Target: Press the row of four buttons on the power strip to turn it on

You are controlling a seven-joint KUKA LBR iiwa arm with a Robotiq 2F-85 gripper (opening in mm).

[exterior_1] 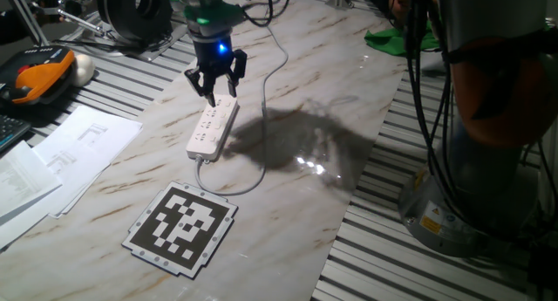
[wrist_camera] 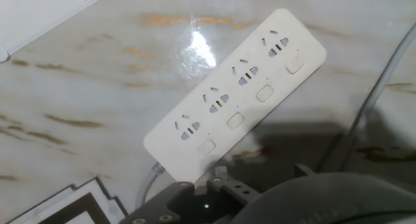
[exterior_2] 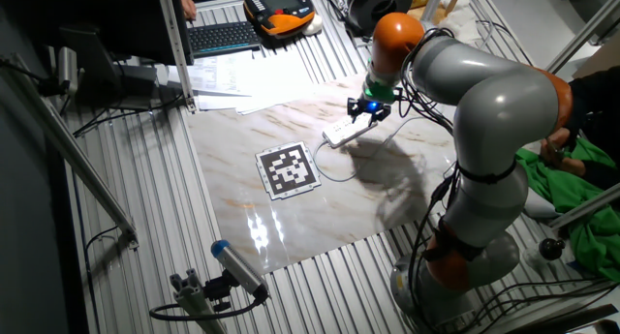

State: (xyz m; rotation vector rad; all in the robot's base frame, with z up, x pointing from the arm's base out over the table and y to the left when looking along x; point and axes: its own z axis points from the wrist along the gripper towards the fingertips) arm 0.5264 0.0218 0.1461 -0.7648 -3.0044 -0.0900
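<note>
Over the far end of the marble-look table [exterior_1: 288, 83] the gripper [exterior_1: 214, 81] is hanging well above the power strip [exterior_1: 213, 126], fingers pointing down; in the one fixed view I'm seeing a clear gap between the two fingertips, so the jaws are sitting spread, holding nothing. The strip is lying flat on the tabletop, well apart from the square marker board [exterior_1: 182, 226], with its thin cable [exterior_1: 248, 186] curling off the near end.

From the hand view, the four buttons [wrist_camera: 249, 104] are running in a line along one long edge, each beside its group of socket holes; I'd guess none is being pressed yet. For doing this well, I'm thinking: line one fingertip over the middle of an end button, come straight down, then walk along the row; an off-centre push could tip or slide the bar, since it's light plastic on a glossy top.

Materials: the strip is smooth white plastic with rounded corners; the buttons are small rounded rectangles, nearly flush; the table is shiny, throwing glare.
</note>
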